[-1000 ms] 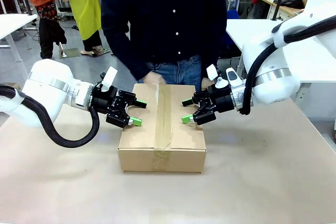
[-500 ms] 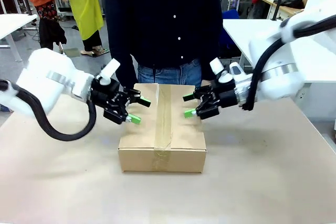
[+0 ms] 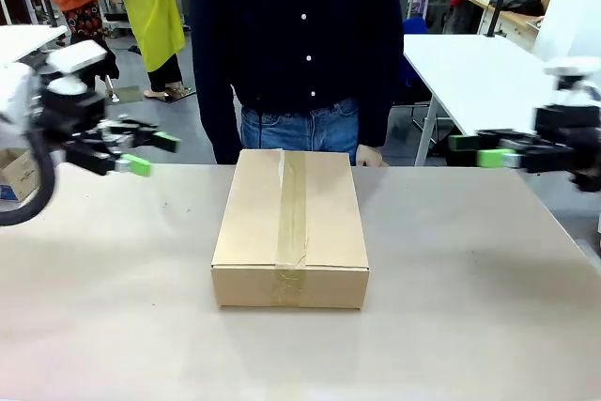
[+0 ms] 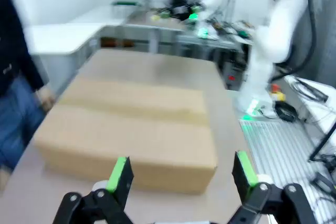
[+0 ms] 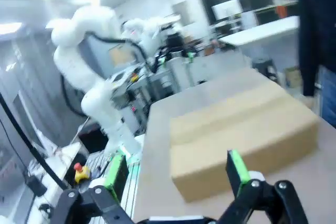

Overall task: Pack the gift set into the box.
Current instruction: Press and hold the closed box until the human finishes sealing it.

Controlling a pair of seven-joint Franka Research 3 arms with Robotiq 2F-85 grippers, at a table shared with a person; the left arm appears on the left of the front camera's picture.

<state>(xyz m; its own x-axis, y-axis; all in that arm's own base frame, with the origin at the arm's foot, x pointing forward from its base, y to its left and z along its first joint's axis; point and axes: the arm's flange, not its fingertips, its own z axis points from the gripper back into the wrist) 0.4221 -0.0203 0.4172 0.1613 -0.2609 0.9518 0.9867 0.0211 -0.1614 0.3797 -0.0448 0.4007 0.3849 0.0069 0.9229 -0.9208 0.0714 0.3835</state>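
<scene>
Box (image 3: 290, 224) sits shut in the middle of the table (image 3: 470, 326), clear tape (image 3: 292, 208) running along its top seam, flaps flat. A person (image 3: 300, 44) stands just behind it, one hand (image 3: 370, 155) at its far corner. Left gripper (image 3: 141, 153) hangs well off to the left with fingers spread and empty; right gripper (image 3: 474, 149) well off to the right, likewise spread

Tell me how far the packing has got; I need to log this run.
Done, it seems: the box sits closed on the table, a clear tape strip along its top seam. In hand: nothing; the left gripper and right gripper are open, off to either side. Contents are hidden, so whether anything remains is unclear.
</scene>
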